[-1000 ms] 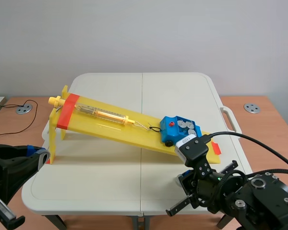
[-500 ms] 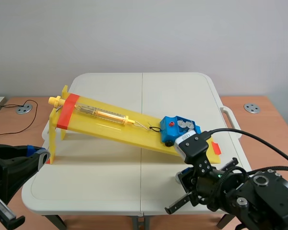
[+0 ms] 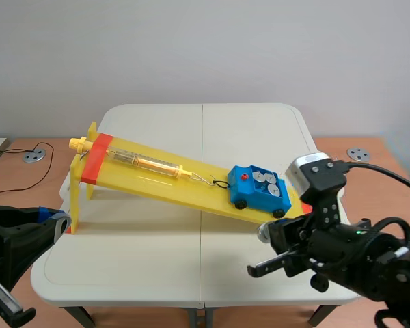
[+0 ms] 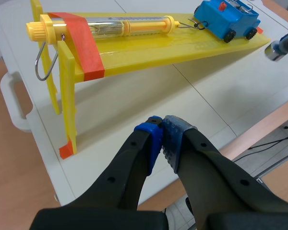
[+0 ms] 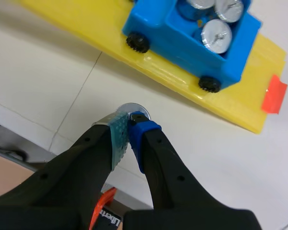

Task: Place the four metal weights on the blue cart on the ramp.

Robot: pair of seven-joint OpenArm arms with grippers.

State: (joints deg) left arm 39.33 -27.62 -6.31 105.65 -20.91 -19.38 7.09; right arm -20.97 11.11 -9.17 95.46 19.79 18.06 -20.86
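In the right wrist view, the right tool (image 5: 129,125) was seen clamped on a round metal weight (image 5: 131,109), which was gripped on edge between the two pads over the white surface (image 5: 43,72). The blue cart (image 5: 182,43) was parked ahead of the tool on the yellow ramp (image 5: 101,24), close to its low end. Three weights (image 5: 216,36) were seen lying flat in the cart's open top. A strip of orange tape (image 5: 273,93) was fixed at the ramp's low corner. In the left wrist view, the fingers of the left tool (image 4: 162,136) were pressed together with nothing between them, over the near part of the surface. The ramp's raised end on its legs was ahead of this tool. A spring scale (image 4: 120,26) was laid along the ramp, with its hook joined to the front of the cart. In the scene view, the left tool was found low by the surface's near left corner, well apart from the cart. The right tool, with the weight in it, was placed just before the ramp's low end, near the cart.
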